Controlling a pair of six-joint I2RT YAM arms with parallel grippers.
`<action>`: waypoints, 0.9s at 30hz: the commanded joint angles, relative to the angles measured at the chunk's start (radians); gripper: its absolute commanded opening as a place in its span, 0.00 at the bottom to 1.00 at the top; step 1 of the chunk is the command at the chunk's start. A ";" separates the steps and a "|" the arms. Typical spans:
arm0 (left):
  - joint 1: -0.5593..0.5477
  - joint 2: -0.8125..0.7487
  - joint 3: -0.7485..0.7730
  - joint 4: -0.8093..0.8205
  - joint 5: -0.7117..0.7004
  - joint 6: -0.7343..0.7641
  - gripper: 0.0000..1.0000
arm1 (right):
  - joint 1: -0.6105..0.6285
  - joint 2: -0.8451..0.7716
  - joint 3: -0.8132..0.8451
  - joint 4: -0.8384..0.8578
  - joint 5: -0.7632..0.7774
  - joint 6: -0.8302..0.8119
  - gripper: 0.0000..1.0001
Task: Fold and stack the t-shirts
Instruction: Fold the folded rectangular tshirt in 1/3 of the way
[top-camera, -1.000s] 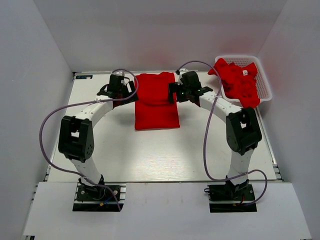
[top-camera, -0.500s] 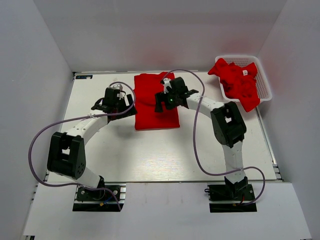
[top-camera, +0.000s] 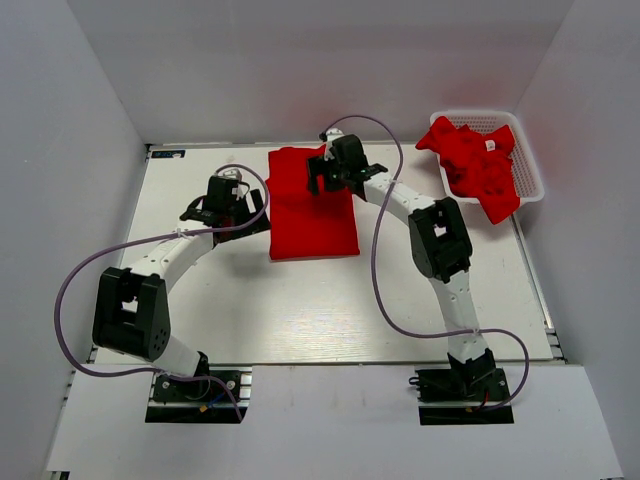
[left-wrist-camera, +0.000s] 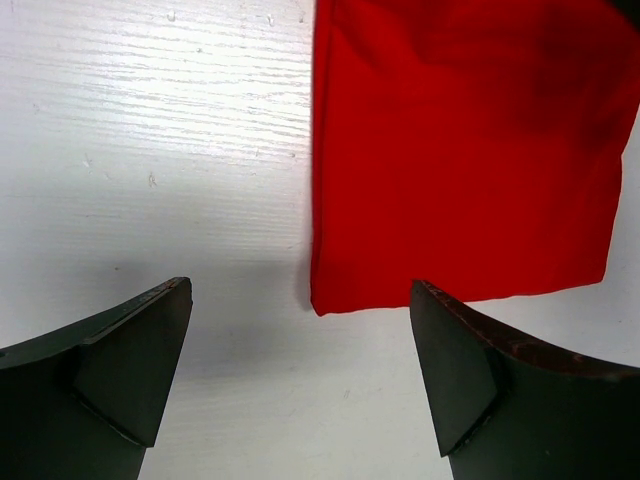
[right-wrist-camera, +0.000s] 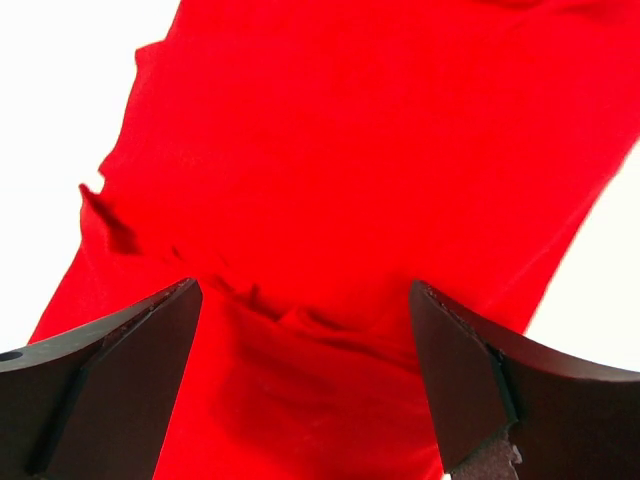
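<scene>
- White table (top-camera: 300, 310) held one folded t-shirt (top-camera: 312, 215), far middle; other t-shirts (top-camera: 478, 165) filled the basket (top-camera: 536, 180).
- My left gripper (left-wrist-camera: 300, 295) stood wide open, empty, beside it.
- My right gripper (right-wrist-camera: 305, 290), open and empty, hung above it.

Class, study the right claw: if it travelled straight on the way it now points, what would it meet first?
Most likely the folded bright red fabric t-shirt lying on the white table. The shirt fills the wrist view straight ahead of the open right claw. How far off it lies is unclear.
</scene>
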 joint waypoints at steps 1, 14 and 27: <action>0.004 -0.045 0.022 -0.007 -0.009 0.014 1.00 | -0.010 -0.052 0.032 0.014 0.062 -0.002 0.90; -0.036 0.131 0.038 0.076 0.149 0.094 1.00 | -0.038 -0.602 -0.747 -0.006 0.117 0.213 0.90; -0.085 0.236 -0.003 0.085 0.148 0.125 0.75 | -0.045 -0.522 -0.817 -0.018 -0.058 0.213 0.90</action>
